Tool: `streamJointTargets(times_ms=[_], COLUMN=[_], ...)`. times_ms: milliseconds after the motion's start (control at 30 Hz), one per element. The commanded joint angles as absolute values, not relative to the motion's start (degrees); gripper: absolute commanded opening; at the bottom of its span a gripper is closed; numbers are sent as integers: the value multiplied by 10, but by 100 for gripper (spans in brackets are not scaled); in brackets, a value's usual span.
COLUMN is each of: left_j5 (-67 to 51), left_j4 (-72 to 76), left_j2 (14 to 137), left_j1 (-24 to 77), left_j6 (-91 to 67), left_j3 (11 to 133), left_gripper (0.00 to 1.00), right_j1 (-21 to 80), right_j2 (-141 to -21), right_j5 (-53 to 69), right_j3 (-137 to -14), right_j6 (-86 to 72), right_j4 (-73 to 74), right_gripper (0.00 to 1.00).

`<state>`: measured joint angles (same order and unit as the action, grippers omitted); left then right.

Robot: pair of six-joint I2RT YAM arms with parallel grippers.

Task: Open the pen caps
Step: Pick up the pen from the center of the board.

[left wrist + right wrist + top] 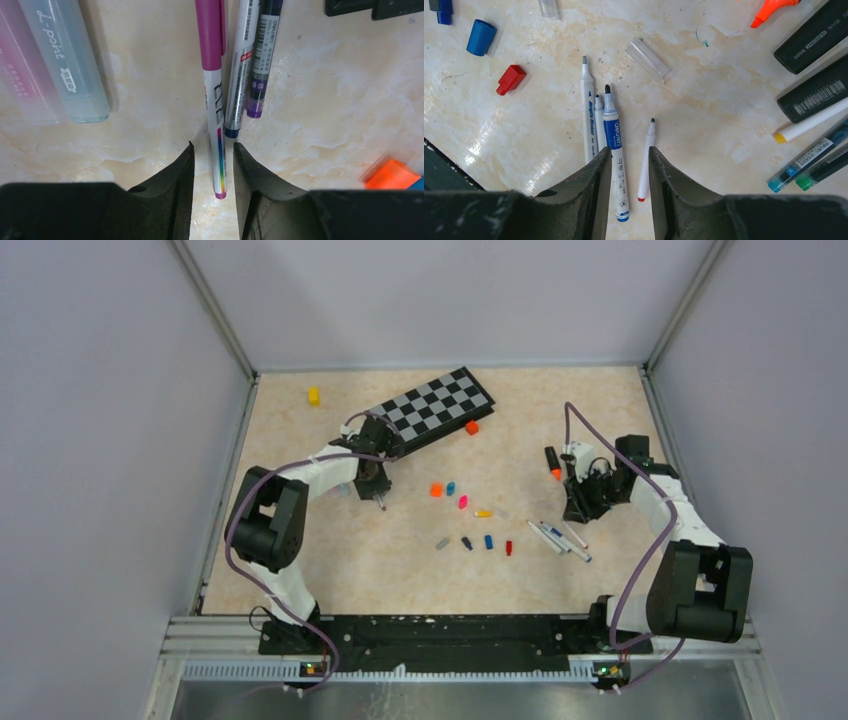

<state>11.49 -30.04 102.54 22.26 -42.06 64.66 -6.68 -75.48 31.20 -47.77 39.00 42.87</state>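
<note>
My left gripper is open and straddles the tail of a white pen with a pink cap. That pen lies on the table with a gap on each side. Two more capped pens lie beside it. My right gripper is open above uncapped pens: a blue-labelled one and a thin white one. Loose pen caps lie mid-table, among them orange, pink, blue and red.
A black-and-grey chessboard lies at the back, with an orange block beside it and a yellow block further left. Black highlighters and more pens lie right of my right gripper. Translucent pen cases lie left of my left gripper.
</note>
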Motion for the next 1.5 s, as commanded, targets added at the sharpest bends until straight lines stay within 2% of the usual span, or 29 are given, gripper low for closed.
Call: streamJointTargets(times_ms=[0,600,733,1000,1033,1233,1367,1467], left_j5=[115,141,129,128,110,32,-103,-242], left_j4=[-316,-325,-322,-300,-269,-173,-58,94], left_j2=[997,1033,1046,980,928,805,704,660], left_j1=[219,205,202,201,201,201,201,202], left_j6=[-409,-372,-359,-347,-335,-286,-246,-262], left_j3=[624,625,628,606,589,534,463,407], left_gripper=[37,20,10,2,0,0,0,0], right_j1=[-73,-73,-73,-73,-73,-65,-61,-42], right_j2=[-753,-751,-750,-729,-699,-640,-632,-654], right_j5=[326,331,332,371,414,536,672,771], right_j3=[-492,-493,-493,-497,-501,-512,-517,-519], right_j6=[400,403,403,417,424,454,474,427], right_j4=[424,427,428,438,437,421,413,385], right_gripper=[32,32,32,32,32,34,55,59])
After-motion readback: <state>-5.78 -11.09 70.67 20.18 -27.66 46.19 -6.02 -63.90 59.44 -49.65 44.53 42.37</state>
